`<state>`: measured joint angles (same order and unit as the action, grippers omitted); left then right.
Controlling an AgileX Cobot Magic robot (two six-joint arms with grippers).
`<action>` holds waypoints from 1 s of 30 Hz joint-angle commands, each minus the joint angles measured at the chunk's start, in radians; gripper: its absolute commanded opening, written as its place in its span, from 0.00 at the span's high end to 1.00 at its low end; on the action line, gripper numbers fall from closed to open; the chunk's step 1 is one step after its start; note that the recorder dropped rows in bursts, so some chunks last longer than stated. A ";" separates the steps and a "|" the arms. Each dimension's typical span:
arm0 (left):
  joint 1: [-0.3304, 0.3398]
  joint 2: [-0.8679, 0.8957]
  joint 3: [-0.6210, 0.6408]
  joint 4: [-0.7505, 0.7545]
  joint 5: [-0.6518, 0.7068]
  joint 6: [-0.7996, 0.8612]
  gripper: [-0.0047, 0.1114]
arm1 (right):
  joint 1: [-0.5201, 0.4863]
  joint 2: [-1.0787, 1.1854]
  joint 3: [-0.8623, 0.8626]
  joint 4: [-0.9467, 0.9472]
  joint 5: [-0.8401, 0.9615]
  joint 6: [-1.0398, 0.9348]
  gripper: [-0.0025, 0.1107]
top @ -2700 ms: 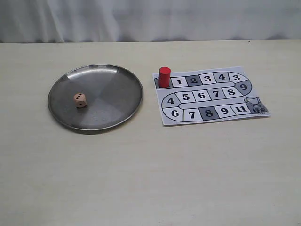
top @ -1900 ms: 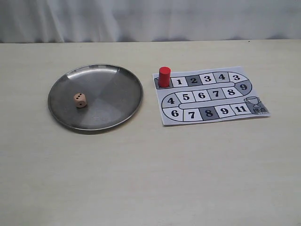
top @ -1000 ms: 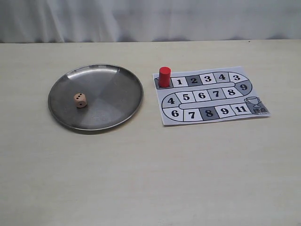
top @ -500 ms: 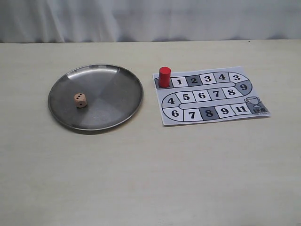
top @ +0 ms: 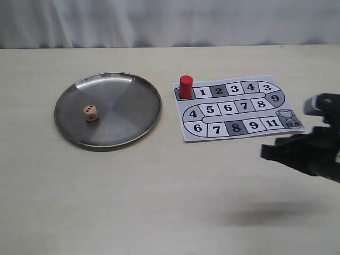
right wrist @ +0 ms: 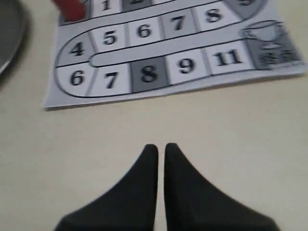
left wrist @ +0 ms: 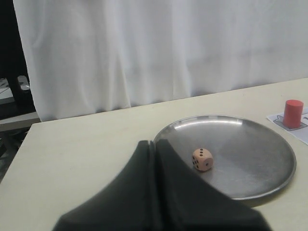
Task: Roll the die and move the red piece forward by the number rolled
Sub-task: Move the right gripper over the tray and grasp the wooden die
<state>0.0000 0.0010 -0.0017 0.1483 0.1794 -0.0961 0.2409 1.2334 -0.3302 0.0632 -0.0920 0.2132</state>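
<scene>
The die (top: 91, 112), a tan cube with dark pips, lies in the left half of the round metal plate (top: 125, 103). It also shows in the left wrist view (left wrist: 202, 159), just beyond my left gripper (left wrist: 155, 142), which is shut and empty. The red piece (top: 185, 86) stands upright on the start square of the paper board (top: 239, 106), next to square 1. My right gripper (top: 268, 153) hovers above the table near the board's front right corner. In the right wrist view it (right wrist: 160, 147) is shut on nothing, short of squares 8 and 9.
The printed board (right wrist: 168, 53) carries a winding track of numbered squares ending at a cup picture (top: 289, 118). A white curtain (left wrist: 168, 48) hangs behind the table's far edge. The plate's rim (right wrist: 9, 33) shows at the edge of the right wrist view.
My right arm has come into the exterior view from the right edge, where nothing showed before. The die, plate, red piece and board have not moved.
</scene>
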 commanded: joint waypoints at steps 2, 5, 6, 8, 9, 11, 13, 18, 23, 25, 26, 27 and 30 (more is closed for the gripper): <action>-0.001 -0.001 0.002 -0.004 -0.006 -0.002 0.96 | 0.228 0.219 -0.224 0.001 0.001 0.004 0.88; -0.001 -0.001 0.002 -0.004 -0.006 -0.002 0.96 | 0.318 0.344 -0.367 0.001 0.027 0.004 0.71; -0.001 -0.001 0.002 -0.004 -0.006 -0.002 0.96 | 0.345 0.388 -0.417 -0.001 0.027 0.000 0.64; -0.001 -0.001 0.002 -0.004 -0.006 -0.002 0.96 | 0.389 0.465 -0.518 -0.020 0.027 -0.036 0.54; -0.001 -0.001 0.002 -0.004 -0.006 -0.002 0.96 | 0.412 0.506 -0.569 -0.035 0.027 -0.047 0.49; -0.001 -0.001 0.002 -0.004 -0.006 -0.002 0.96 | 0.450 0.587 -0.673 -0.074 0.049 -0.049 0.43; -0.001 -0.001 0.002 -0.004 -0.006 -0.002 0.96 | 0.483 0.663 -0.772 -0.124 0.092 -0.049 0.39; -0.001 -0.001 0.002 -0.004 -0.006 -0.002 0.96 | 0.524 0.835 -1.023 -0.135 0.204 -0.054 0.35; -0.001 -0.001 0.002 -0.004 -0.006 -0.002 0.96 | 0.524 1.005 -1.269 -0.135 0.303 -0.054 0.35; -0.001 -0.001 0.002 -0.004 -0.006 -0.002 0.96 | 0.524 1.068 -1.347 -0.135 0.327 -0.054 0.35; -0.001 -0.001 0.002 -0.004 -0.006 -0.002 0.96 | 0.524 1.097 -1.386 -0.133 0.333 -0.054 0.35; -0.001 -0.001 0.002 -0.004 -0.006 -0.002 0.96 | 0.524 1.120 -1.415 -0.131 0.333 -0.054 0.35; -0.001 -0.001 0.002 -0.004 -0.006 -0.002 0.96 | 0.524 1.193 -1.509 -0.131 0.333 -0.054 0.35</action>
<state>0.0000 0.0010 -0.0017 0.1483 0.1794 -0.0961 0.7670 2.3724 -1.7685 -0.0617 0.2283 0.1686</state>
